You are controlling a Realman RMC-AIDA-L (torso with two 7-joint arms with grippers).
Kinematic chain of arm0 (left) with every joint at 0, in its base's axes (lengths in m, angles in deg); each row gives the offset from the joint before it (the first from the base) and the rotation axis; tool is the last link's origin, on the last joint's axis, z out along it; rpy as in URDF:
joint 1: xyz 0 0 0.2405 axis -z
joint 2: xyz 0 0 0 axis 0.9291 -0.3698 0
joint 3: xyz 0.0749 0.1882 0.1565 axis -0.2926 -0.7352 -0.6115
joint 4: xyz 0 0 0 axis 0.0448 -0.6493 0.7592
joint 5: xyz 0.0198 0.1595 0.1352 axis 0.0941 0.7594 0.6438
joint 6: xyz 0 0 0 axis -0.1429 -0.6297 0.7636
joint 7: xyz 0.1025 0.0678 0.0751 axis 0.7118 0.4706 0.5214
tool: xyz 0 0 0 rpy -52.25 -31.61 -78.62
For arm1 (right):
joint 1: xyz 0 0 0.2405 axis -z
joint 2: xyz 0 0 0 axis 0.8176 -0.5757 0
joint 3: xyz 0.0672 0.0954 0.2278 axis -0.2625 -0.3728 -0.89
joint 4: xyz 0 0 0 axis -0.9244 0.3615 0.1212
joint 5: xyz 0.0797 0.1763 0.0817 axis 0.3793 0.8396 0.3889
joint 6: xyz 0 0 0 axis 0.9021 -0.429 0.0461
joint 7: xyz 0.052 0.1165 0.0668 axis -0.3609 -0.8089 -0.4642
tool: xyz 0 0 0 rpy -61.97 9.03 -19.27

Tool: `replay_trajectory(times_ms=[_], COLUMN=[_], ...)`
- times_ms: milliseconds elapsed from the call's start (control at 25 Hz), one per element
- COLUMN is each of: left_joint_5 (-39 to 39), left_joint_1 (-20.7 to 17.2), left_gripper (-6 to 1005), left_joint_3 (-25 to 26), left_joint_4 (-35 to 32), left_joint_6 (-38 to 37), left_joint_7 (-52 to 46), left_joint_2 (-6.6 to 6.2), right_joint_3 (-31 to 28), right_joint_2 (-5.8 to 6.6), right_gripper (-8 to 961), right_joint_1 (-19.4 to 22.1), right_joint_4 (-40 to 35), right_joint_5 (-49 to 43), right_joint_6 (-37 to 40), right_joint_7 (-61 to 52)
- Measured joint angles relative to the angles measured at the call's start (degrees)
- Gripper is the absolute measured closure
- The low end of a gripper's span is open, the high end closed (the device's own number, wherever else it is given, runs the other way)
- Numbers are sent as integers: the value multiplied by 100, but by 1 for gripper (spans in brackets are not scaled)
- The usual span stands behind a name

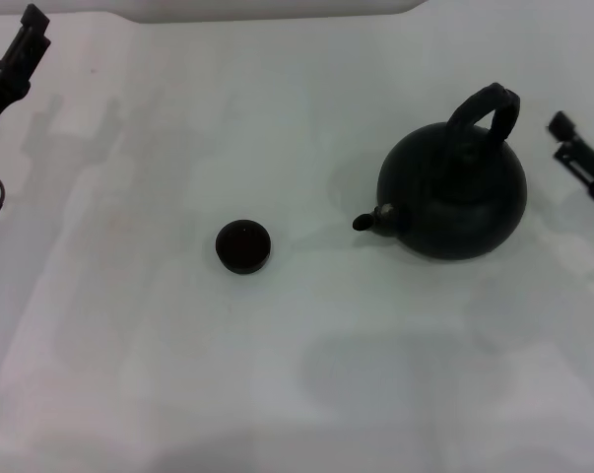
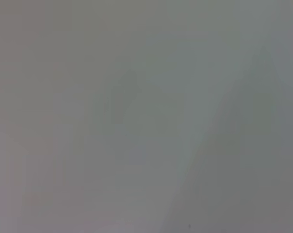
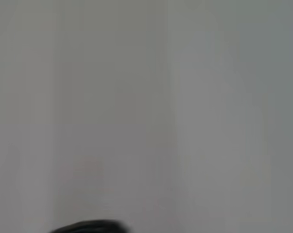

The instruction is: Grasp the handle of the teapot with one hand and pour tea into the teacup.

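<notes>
Teapot [image 1: 454,192]: matte black, round; stood upright on worktop, right of centre in head view. Short spout pointed toward frame left, at the teacup.
Handle [image 1: 486,116]: black arched hoop over teapot top; upright, nothing touching it.
Teacup [image 1: 243,245]: small black, low; stood on worktop near frame centre, left of spout, well apart from teapot.
Worktop [image 1: 306,374]: white, plain; faint shadows across it.
Right end effector [image 1: 579,150]: at right edge of head view, just beside teapot, not touching; fingers apart, nothing held.
Left end effector [image 1: 16,54]: upper left corner of head view, well apart from teacup; fingers apart, nothing seen held.
Right wrist view: dark curved edge at lower border, unidentifiable.
</notes>
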Motion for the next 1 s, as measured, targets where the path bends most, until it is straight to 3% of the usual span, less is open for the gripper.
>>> replay_trajectory(times_ms=[160, 320, 440, 680, 1000], left_joint_5=[-2, -155, -580, -1057, -1057], left_joint_1=[34, 42, 38, 0, 31], left_gripper=[137, 137, 137, 137, 137], left_joint_3=[9, -5, -24, -234, -335], left_joint_4=[0, 0, 5, 9, 17], left_joint_6=[97, 139, 221, 258, 265], left_joint_7=[158, 696, 1003, 1034, 1039], left_joint_2=[6, 39, 74, 62, 58], right_joint_3=[-634, -1025, -946, -236, -15], right_joint_2=[-15, -58, -68, -71, -74], right_gripper=[106, 108, 109, 111, 112], right_joint_1=[-152, -369, -445, -452, -451], right_joint_4=[-62, -287, -587, -765, -742], right_joint_5=[2, 327, 994, 2120, 2367], right_joint_6=[-100, -687, -1275, -1025, -1066], right_joint_7=[222, 344, 904, 2006, 2068])
